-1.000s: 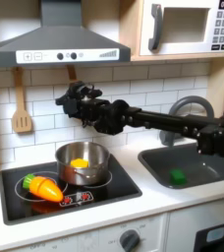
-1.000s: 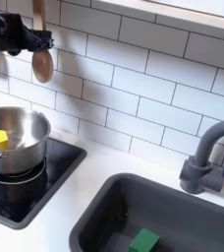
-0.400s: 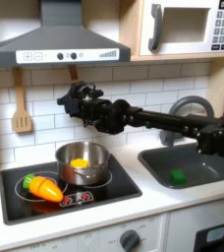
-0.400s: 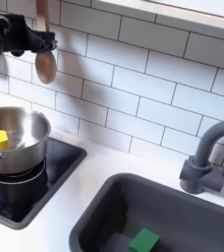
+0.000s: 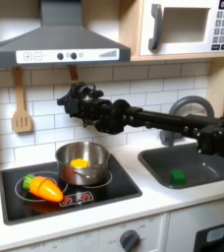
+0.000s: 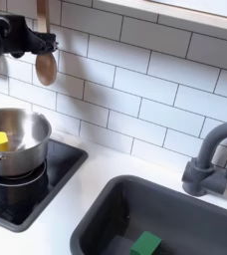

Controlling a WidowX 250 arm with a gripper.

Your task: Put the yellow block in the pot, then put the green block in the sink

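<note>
Not much going on here. The only thing we can spot is the gripper (image 6: 14,40) in the second exterior view: a second ago it sat a touch further toward the second exterior view's left, covering the top of the wooden spoon (image 6: 46,66) on the wall. Now it's slid slightly right, so the dark fingers sit just above the spoon bowl. Since 0.4 s ago we can't see any shift at all, and in the first exterior view the arm (image 5: 148,120) looks identical.
</note>
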